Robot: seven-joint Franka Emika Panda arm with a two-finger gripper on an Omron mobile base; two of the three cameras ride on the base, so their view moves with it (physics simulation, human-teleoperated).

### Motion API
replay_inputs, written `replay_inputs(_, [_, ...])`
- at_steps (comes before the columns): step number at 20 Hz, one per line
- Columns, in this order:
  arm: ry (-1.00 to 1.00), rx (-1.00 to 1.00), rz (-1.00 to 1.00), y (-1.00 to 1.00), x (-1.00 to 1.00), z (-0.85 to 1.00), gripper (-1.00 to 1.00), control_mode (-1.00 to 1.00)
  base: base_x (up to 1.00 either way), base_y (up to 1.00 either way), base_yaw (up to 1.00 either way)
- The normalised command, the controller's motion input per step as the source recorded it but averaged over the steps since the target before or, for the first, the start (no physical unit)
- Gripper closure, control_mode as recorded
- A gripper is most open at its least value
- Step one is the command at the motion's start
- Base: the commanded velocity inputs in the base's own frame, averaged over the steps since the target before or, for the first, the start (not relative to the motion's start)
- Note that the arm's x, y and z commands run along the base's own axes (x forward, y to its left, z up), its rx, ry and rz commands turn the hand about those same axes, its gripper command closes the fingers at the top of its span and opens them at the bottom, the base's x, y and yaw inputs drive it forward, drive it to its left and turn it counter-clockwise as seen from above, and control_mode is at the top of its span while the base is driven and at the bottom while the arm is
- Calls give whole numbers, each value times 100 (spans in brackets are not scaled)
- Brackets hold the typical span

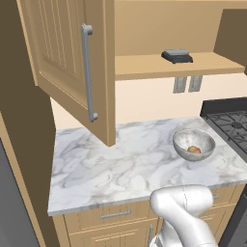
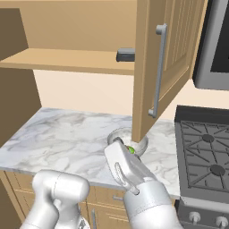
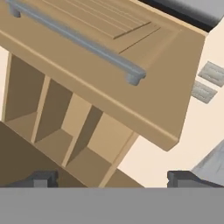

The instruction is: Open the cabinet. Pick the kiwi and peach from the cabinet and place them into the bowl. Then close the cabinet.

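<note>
While both doors of the cabinet (image 1: 72,62) stand swung open, the peach (image 1: 194,149) is seen lying inside the bowl (image 1: 183,141), which rests on the marble counter (image 1: 106,164) just left of the stove (image 2: 208,156); a flat dark block (image 1: 177,56) is left on the cabinet shelf; the gripper (image 3: 111,178) is held with its jaws wide apart (nothing between them), pointed at the open shelf compartments and a door's silver handle (image 3: 78,40).

The light-wood cabinet (image 1: 72,62) hangs with both doors swung open, its silver bar handles upright. The speckled grey bowl (image 1: 202,140) sits on the marble table, the reddish-orange peach (image 1: 194,149) inside it.
</note>
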Motion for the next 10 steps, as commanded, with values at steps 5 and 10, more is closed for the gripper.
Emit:
replay_inputs(5, [-5,6,8,-26,23,0,-100,-100,0,0,0])
replay_inputs(10, [0,6,7,-30,30,0,-100,-100,0,0,0])
